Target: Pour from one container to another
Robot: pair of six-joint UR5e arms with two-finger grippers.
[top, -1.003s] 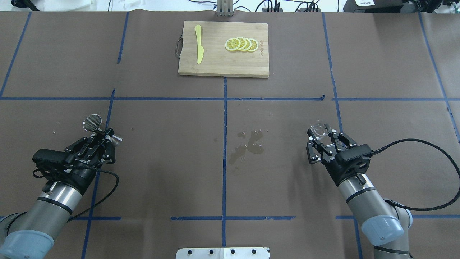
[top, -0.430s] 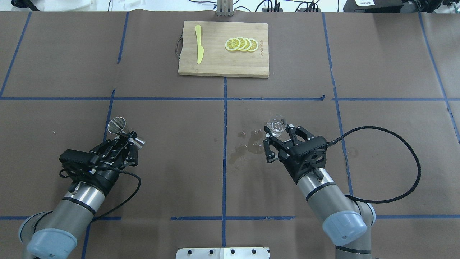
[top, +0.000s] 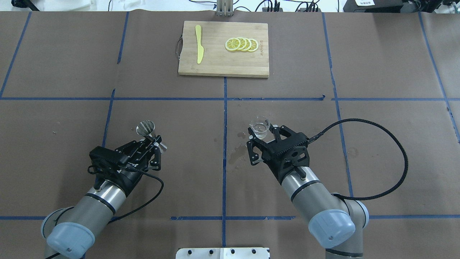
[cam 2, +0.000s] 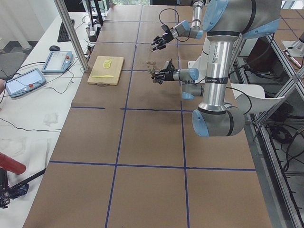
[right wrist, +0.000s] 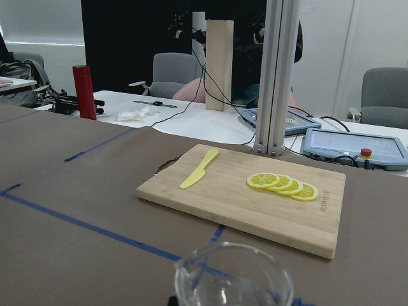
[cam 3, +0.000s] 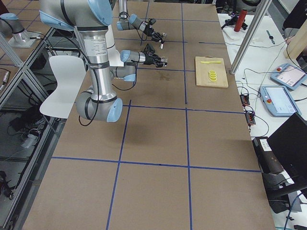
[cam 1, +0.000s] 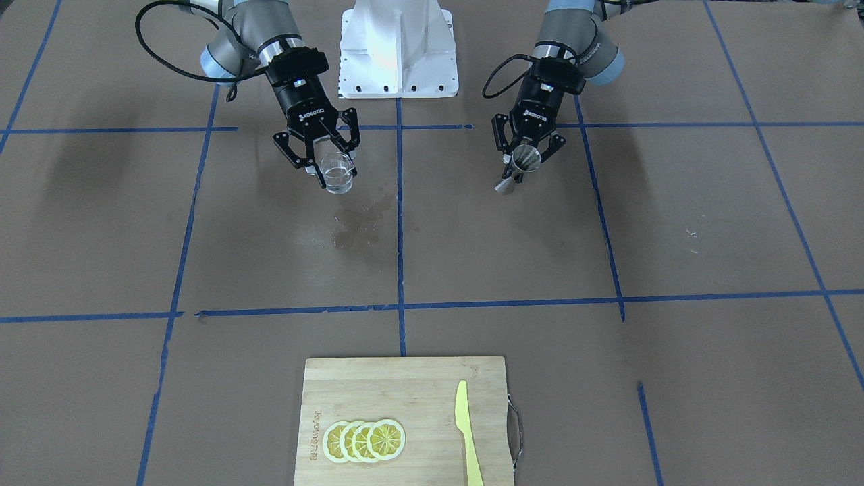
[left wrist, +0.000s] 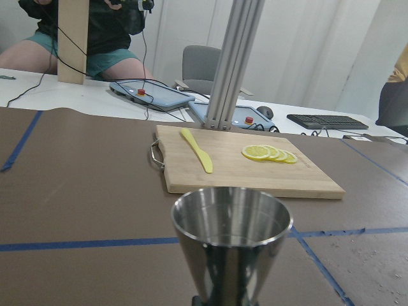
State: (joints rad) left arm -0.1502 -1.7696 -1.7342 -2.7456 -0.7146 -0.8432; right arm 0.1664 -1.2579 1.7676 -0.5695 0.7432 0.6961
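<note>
Steel jigger (top: 145, 128) stands upright in the left gripper (top: 153, 142), clamped at its waist, with the lower cone sticking out below the fingers. The right gripper (top: 262, 134) is closed around the glass cup (top: 260, 126), near a wet patch (top: 237, 151). The cup's contents are hard to make out, and the wrist views cut off both vessels' bases.

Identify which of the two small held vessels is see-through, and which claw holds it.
The glass cup in the right claw: clear, colourless, short and round. The jigger in the left claw is shiny steel, hourglass-shaped.
</note>
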